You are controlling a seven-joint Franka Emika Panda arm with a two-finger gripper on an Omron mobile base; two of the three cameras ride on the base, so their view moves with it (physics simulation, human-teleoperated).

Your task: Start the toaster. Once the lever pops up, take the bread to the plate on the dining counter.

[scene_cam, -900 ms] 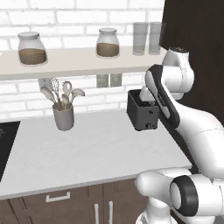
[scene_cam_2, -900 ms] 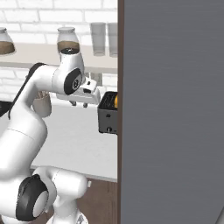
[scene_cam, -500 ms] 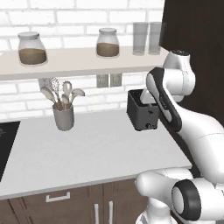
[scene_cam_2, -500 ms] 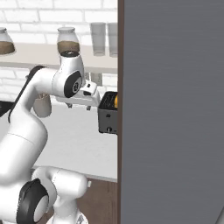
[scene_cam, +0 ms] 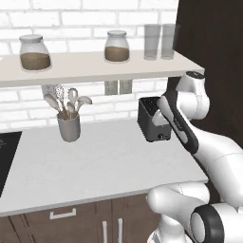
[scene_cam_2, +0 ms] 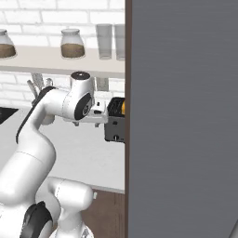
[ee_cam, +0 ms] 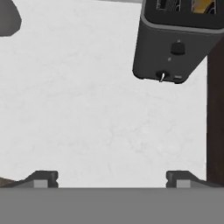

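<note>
The black toaster (ee_cam: 177, 39) stands on the pale worktop (ee_cam: 87, 109), against a dark cabinet side. Its narrow end face carries a dark lever (ee_cam: 177, 47) and, low down, a round knob with a silver pointer (ee_cam: 162, 76). The bread (ee_cam: 203, 5) sits in the far slot, and shows as a tan edge (scene_cam_2: 122, 108) in the right base view. My gripper (ee_cam: 111, 179) is open, its fingertips (ee_cam: 43, 178) wide apart with nothing between them. It hangs over the bare worktop a short way in front of the toaster's end face. The toaster (scene_cam: 151, 121) is partly behind my forearm. The plate and the dining counter are out of view.
A grey utensil cup (scene_cam: 69, 127) stands to the left on the worktop (scene_cam: 95, 161). A black hob (scene_cam: 7, 156) lies at the far left. The shelf (scene_cam: 95, 64) above holds two jars and two glasses (scene_cam: 153, 41). A tall dark cabinet (scene_cam_2: 186, 116) walls off the right.
The jaws have spread from nearly shut to wide apart. The hand has dropped a little beside the toaster.
</note>
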